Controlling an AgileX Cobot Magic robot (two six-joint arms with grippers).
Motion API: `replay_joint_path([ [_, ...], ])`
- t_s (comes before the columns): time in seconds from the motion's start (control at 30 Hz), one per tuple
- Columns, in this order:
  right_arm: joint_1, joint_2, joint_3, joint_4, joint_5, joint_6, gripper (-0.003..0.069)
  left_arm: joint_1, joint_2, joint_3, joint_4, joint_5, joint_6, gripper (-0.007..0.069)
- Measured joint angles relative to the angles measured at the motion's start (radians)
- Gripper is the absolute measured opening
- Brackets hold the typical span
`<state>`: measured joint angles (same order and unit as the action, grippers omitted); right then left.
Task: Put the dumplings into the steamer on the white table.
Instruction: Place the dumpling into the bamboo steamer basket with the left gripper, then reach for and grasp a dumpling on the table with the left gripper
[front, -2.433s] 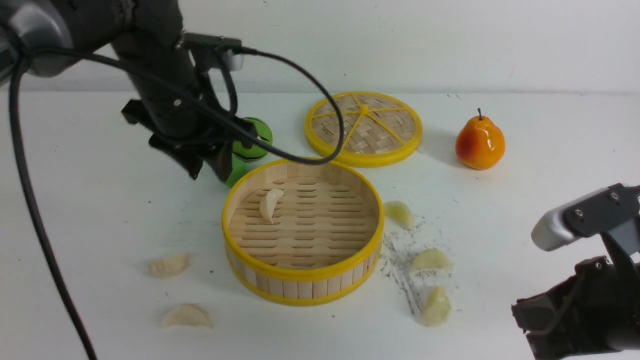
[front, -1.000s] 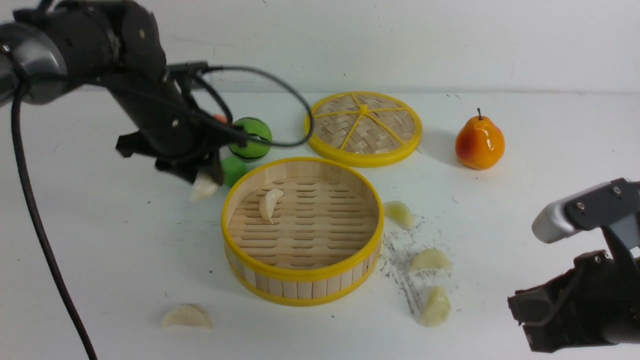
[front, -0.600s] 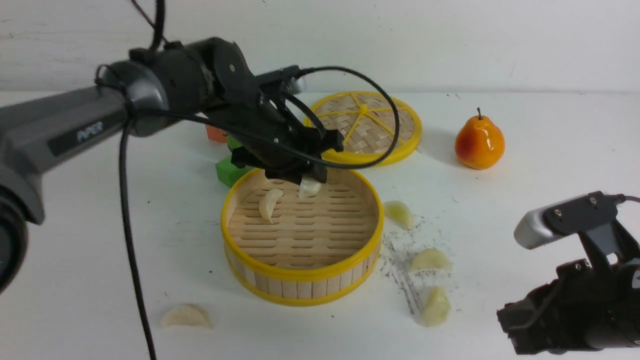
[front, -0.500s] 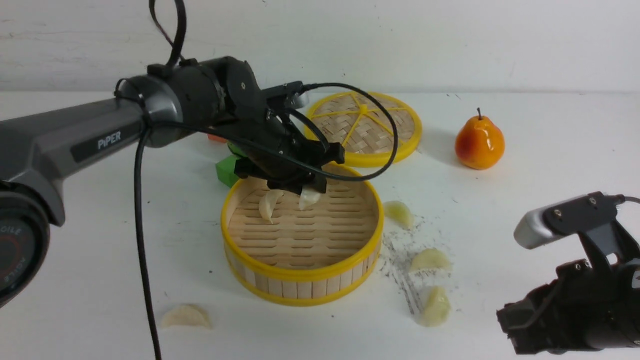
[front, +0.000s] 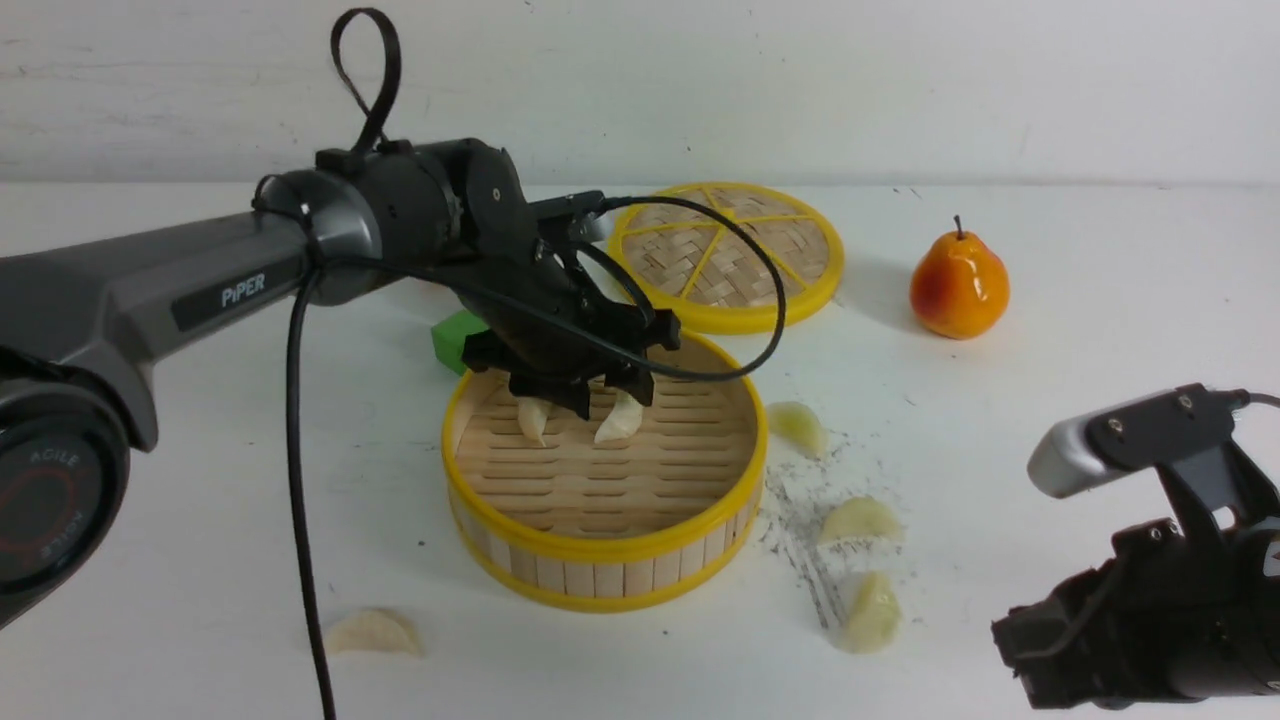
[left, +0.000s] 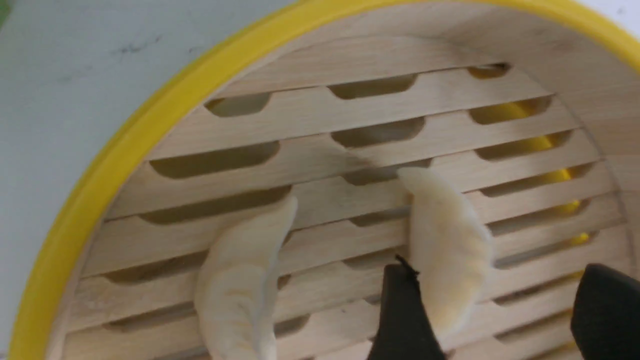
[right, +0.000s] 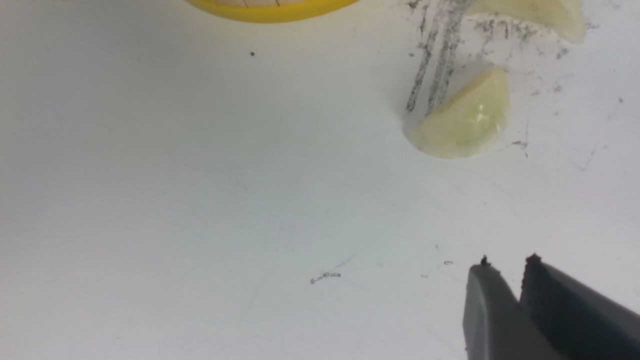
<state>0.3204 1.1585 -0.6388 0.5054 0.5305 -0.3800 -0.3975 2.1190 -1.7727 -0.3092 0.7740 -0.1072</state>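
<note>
1. Left arm: swung in from the left side of the white tabletop (front: 200, 480). It now reaches over the far-left part of the round slatted wooden steamer with yellow rims (front: 600, 548) and sits lower than half a second ago.
2. Left end effector (front: 605, 405): jaws have gone wide. The cream-white crescent dumpling (front: 620, 418) it carried now rests on the slotted floor, touching one finger and no longer pinched.
3. Second cream-white dumpling (front: 532, 420): on the steamer floor just left of the first, unmoved.
4. Inside the steamer: two of six.
5. Outstanding, left: third cream-white dumpling (front: 372, 633) on the tabletop, near-left of the steamer.
6. Outstanding, right: three pale yellow-green dumplings, far (front: 798, 424), middle (front: 860, 520) and near (front: 872, 610), beside the grey scratch marks.
7. Right end effector (right: 507, 262): jaws narrow, almost together, empty. It hovers near-right, short of the nearest yellow-green dumpling.
8. Judgement: the release looks complete. The left arm should lift straight up so it doesn't drag the touching dumpling. Four pickups remain.
</note>
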Motion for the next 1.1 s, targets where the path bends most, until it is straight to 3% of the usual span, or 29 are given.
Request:
replay_joint_path([
  [0.13,0.0,0.0,0.0,0.0,0.002,0.0,0.0104,0.002,-0.098,-0.048,0.031,0.091,0.017,0.0435],
  [0.27,0.0,0.0,0.0,0.0,0.006,-0.012,0.0107,0.002,-0.266,-0.048,0.139,0.214,0.043,0.0398],
  [0.47,0.0,0.0,0.0,0.005,0.013,-0.02,0.0111,0.003,-0.43,0.173,0.254,0.345,0.081,0.0361],
  [0.57,0.0,0.0,0.0,0.008,0.016,-0.021,0.0114,0.003,-0.442,0.349,0.309,0.307,0.136,0.036],
  [0.8,0.0,0.0,0.0,0.011,0.025,-0.023,0.0117,0.003,-0.397,0.617,0.382,0.043,0.334,0.036],
  [1.1,0.0,0.0,0.0,0.012,0.026,-0.023,0.0126,0.003,-0.324,0.629,0.386,0.086,0.402,0.0358],
])
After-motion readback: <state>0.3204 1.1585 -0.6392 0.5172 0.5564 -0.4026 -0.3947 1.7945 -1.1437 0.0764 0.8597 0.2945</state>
